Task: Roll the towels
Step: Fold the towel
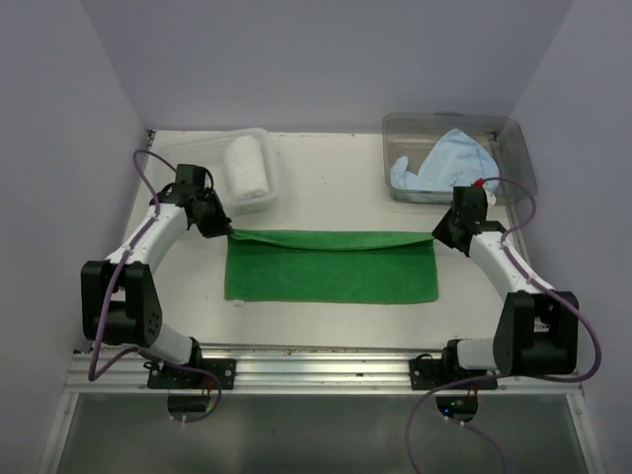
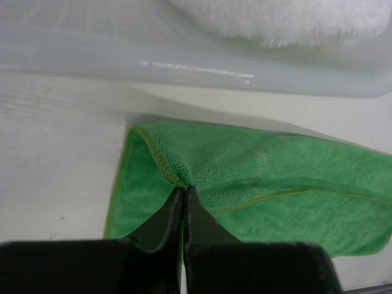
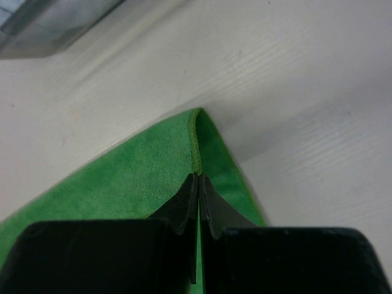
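Fuzzy green towel point(image 1: 331, 272), flat rectangle at table point(image 1: 326, 188) centre; left gripper point(image 1: 223, 229) and right gripper point(image 1: 438, 235) clenched on its far corners.

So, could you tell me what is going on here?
The bright green cloth towel lies spread on the table, its far edge folded over. The left gripper and right gripper each pinch one far corner. A rolled white towel sits in the white lattice basket; a light blue towel lies crumpled in the clear plastic tub.

left wrist view | white towel point(image 2: 288, 18) cropped at top | green towel point(image 2: 275, 177) cropped at right edge
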`<state>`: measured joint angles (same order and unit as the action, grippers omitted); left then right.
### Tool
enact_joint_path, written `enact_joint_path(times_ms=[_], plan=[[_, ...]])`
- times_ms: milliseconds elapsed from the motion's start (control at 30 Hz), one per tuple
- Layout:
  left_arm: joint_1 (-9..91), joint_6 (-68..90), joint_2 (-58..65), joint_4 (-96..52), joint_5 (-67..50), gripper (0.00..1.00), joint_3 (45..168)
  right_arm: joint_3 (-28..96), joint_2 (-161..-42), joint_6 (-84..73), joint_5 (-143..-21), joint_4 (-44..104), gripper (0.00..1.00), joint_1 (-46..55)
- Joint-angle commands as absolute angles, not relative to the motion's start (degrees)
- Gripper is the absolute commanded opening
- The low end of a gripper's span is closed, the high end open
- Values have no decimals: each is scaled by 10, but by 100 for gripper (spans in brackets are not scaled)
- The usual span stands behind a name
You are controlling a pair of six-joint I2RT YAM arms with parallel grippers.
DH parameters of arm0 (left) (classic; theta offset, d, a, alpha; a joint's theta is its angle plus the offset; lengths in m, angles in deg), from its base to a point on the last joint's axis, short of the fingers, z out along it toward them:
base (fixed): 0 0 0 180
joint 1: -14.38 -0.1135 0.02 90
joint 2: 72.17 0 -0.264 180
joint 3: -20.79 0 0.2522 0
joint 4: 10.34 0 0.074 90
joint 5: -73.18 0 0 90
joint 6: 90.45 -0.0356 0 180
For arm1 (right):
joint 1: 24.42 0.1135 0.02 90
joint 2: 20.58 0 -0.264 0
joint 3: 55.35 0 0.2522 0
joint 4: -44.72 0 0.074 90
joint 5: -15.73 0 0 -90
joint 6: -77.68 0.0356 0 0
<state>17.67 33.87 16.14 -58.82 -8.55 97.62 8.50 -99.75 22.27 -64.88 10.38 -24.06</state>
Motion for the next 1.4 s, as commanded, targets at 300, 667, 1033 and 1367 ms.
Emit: enact_joint_path(times_ms=[300,667,1033,1367], plan=[[173,300,46,-671,-72,0,905,-18,-800,271,-628,-37,0,-242],[172,320,33,-682,-93,0,848,-48,-739,286,-569,-85,0,-242],[173,345,33,-678,-86,0,822,-86,-738,309,-557,-83,0,-242],[173,373,33,-680,-99,0,805,-99,-730,315,-575,-80,0,-242]])
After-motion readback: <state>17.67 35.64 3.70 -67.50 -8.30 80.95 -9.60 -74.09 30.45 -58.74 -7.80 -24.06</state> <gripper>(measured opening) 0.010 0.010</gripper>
